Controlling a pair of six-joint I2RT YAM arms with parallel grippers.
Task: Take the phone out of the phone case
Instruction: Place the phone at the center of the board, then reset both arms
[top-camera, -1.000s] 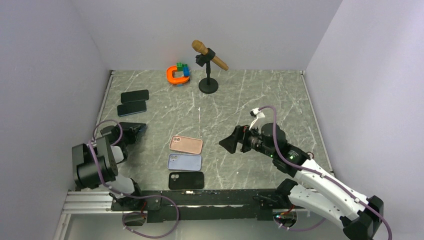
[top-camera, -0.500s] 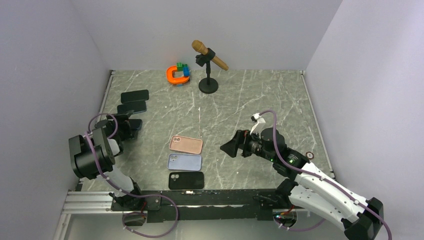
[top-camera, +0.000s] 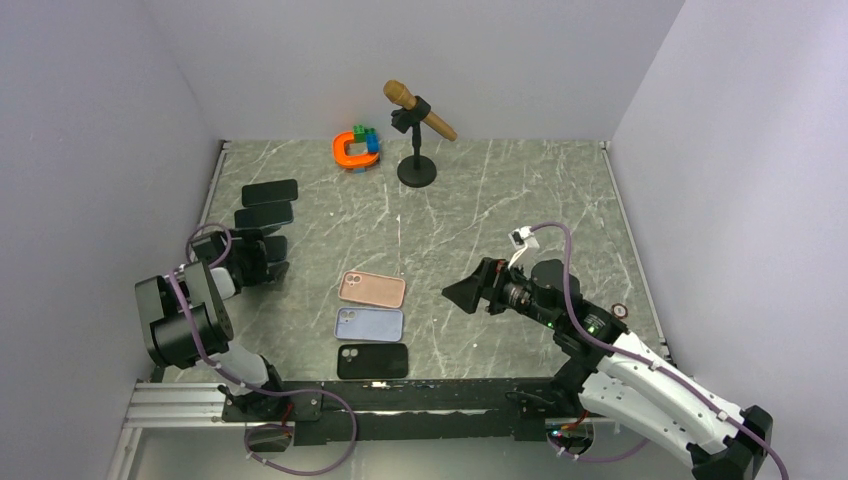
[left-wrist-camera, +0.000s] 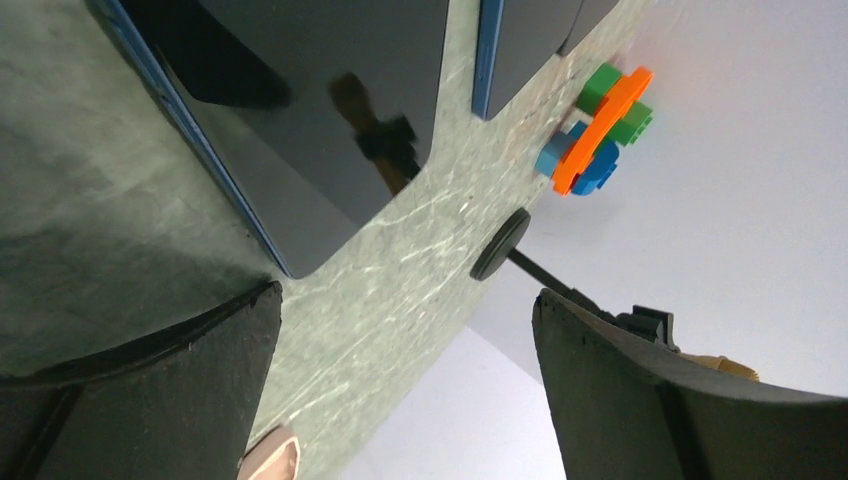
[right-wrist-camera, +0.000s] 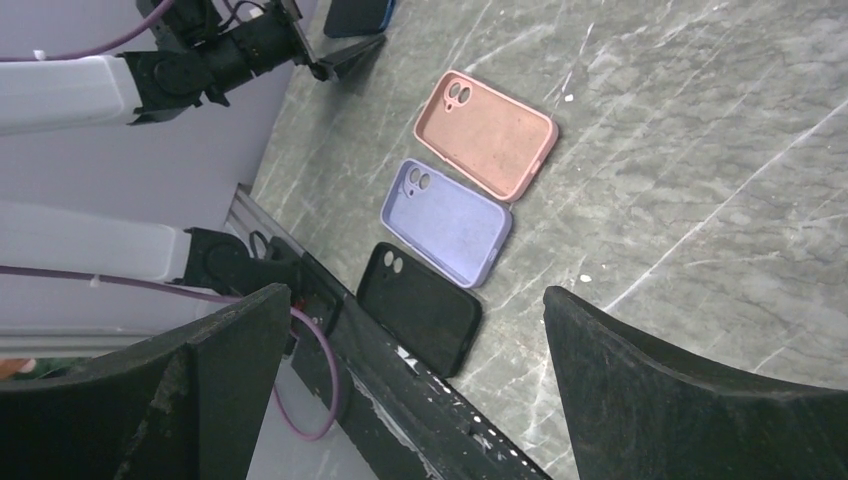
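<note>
Three phone cases lie in a column near the front: pink (top-camera: 372, 289) (right-wrist-camera: 487, 135), lavender (top-camera: 369, 324) (right-wrist-camera: 447, 222) and black (top-camera: 372, 361) (right-wrist-camera: 420, 308). Each looks hollow, with no phone in it. Three dark phones lie bare at the left: one (top-camera: 270, 191), a second (top-camera: 264, 215), and a third, blue-edged one (top-camera: 273, 243) (left-wrist-camera: 300, 100) flat just ahead of my left gripper (top-camera: 268, 260) (left-wrist-camera: 405, 370), which is open and holds nothing. Right of the cases, my right gripper (top-camera: 465, 292) (right-wrist-camera: 415, 390) hangs open and empty, pointing toward them.
A microphone on a black stand (top-camera: 417, 170) (left-wrist-camera: 500, 243) and an orange, blue and green toy (top-camera: 357, 149) (left-wrist-camera: 600, 130) sit at the back. White walls enclose the table on three sides. The arms' mounting rail (top-camera: 400, 395) runs along the front edge.
My left gripper, shut on the blue-edged phone a second ago, laid it flat by the other two phones and opened. My right gripper has barely moved.
</note>
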